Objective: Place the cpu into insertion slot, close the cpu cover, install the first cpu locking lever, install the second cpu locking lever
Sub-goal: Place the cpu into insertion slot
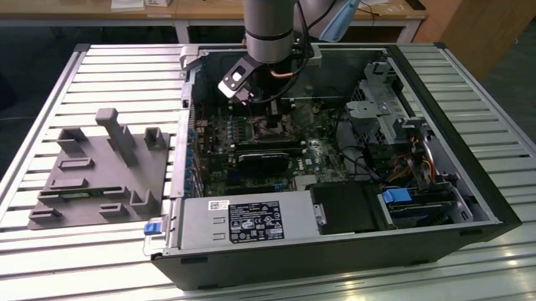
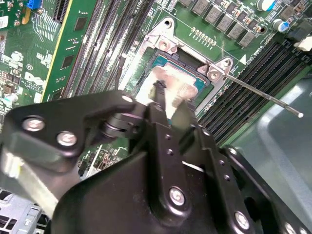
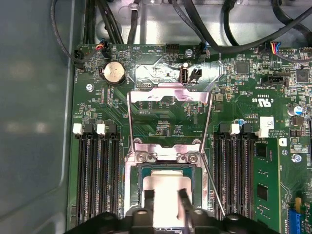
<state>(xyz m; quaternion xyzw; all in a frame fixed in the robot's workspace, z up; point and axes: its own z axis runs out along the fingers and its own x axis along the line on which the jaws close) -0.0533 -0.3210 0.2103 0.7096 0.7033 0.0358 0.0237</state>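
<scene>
Silver slats of the table (image 1: 125, 75) carry the open computer case (image 1: 469, 207) in the exterior view. My gripper (image 1: 272, 114) reaches down inside it over the motherboard (image 1: 327, 157), nearer the far wall; the case walls stand well apart from my arm, so there is room to lift. In the second wrist view my fingers (image 2: 159, 95) are parted and, as I judge, empty above the cpu in the insertion slot (image 2: 187, 63), with a thin locking lever (image 2: 263, 95) jutting out just beside. In the first wrist view the cpu lies within the slot's rim and the cpu cover (image 3: 168, 93) is swung fully back. A tilted chip could bend the socket contacts. Sideways drift could snag the lever or the memory slots (image 3: 100, 170) flanking the slot.
</scene>
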